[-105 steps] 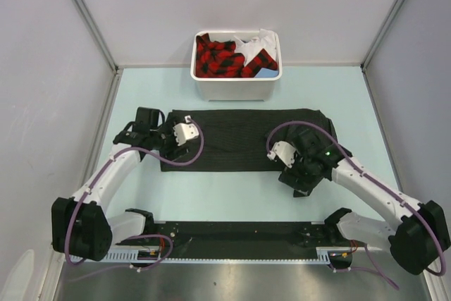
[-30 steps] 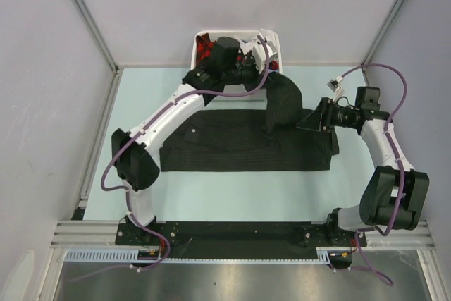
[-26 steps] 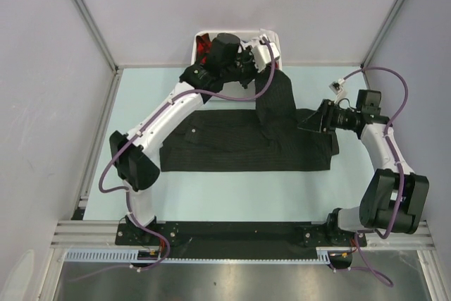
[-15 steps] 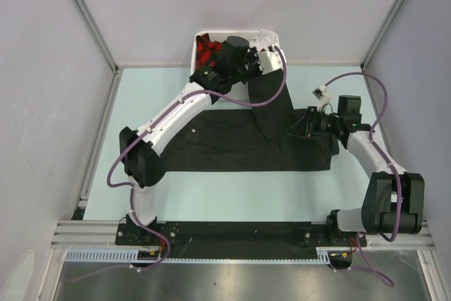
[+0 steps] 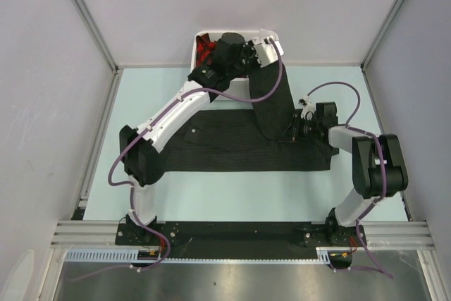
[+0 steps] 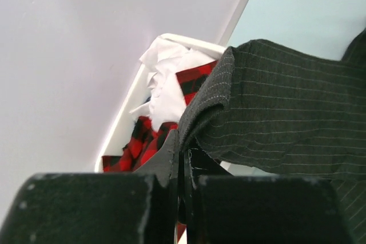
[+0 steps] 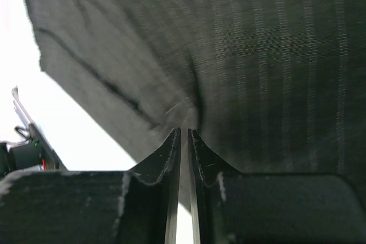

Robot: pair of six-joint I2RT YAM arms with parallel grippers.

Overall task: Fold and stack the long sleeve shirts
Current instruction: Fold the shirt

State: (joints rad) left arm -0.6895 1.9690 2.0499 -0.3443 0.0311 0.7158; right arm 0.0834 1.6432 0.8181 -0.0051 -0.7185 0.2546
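A black pinstriped long sleeve shirt (image 5: pixel 218 142) lies spread across the table. One strip of it is pulled up toward the back. My left gripper (image 5: pixel 266 48) hangs over the bin's right end, shut on the raised edge of that strip. In the left wrist view the cloth (image 6: pixel 274 118) drapes away from the left gripper (image 6: pixel 184 144). My right gripper (image 5: pixel 293 132) sits low at the foot of the raised strip. In the right wrist view its jaws (image 7: pixel 184 132) are nearly together, with puckered shirt fabric (image 7: pixel 257 55) pinched at the tips.
A white bin (image 5: pixel 198 84) stands at the back of the table, holding red and black plaid clothes (image 5: pixel 204 48) and something white. The left wrist view shows the bin's rim (image 6: pixel 123 124) and the plaid (image 6: pixel 137 141). Grey walls close in both sides.
The right arm swung left and down onto the shirt and its jaws closed on the fabric. The left gripper closed on the strip and lifted it up and back toward the bin.
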